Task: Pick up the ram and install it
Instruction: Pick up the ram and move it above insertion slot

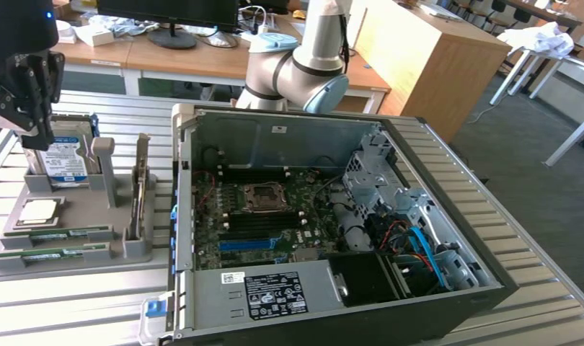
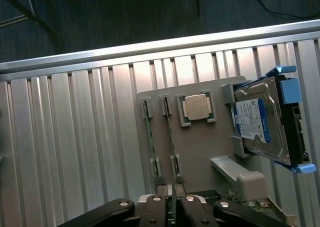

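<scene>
Hand [image 2: 171,203], slightly parted and holding nothing, hovers above the ram [image 2: 170,142].

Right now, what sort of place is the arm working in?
Probably a robotics lab or office workshop: an open desktop computer case on a slatted aluminium table, a grey parts tray holding RAM sticks and a hard drive, and office desks with a monitor behind.

2 ram sticks [image 2: 171,142] stand in a grey tray [image 2: 200,152] beside processor [image 2: 196,107] and hard drive [image 2: 260,122].
</scene>
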Motion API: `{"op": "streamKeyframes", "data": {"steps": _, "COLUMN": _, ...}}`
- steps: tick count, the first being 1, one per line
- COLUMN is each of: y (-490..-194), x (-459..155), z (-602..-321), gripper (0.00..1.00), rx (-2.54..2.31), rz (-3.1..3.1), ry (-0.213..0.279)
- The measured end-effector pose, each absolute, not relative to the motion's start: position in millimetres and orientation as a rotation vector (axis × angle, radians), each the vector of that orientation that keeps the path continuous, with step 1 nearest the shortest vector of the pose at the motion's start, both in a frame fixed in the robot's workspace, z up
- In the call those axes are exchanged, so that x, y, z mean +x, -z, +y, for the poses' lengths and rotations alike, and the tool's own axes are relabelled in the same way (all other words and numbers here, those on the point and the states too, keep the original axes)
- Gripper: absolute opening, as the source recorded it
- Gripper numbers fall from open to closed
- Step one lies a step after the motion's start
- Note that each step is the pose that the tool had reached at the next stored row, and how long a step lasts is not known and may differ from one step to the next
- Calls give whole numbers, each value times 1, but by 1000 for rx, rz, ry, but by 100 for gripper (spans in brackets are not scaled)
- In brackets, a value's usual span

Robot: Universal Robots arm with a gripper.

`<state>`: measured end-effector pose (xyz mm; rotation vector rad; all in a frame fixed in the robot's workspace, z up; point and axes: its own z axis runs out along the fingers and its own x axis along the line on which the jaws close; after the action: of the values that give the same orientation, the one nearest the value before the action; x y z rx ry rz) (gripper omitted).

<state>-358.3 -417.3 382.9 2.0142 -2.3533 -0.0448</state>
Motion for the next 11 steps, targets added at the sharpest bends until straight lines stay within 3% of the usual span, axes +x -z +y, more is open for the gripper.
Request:
{"op": "streamKeyframes", "data": {"steps": 3, "y": -383, "x": -358, "z": -417, "gripper": 30, "rx": 2014, "rz": -2353, "ry": 45}}
{"op": "streamKeyframes", "data": {"steps": 11, "y": -383, "x": -358, "z": -417, "gripper": 30, "rx": 2056, "rz": -2316, "ry": 44}}
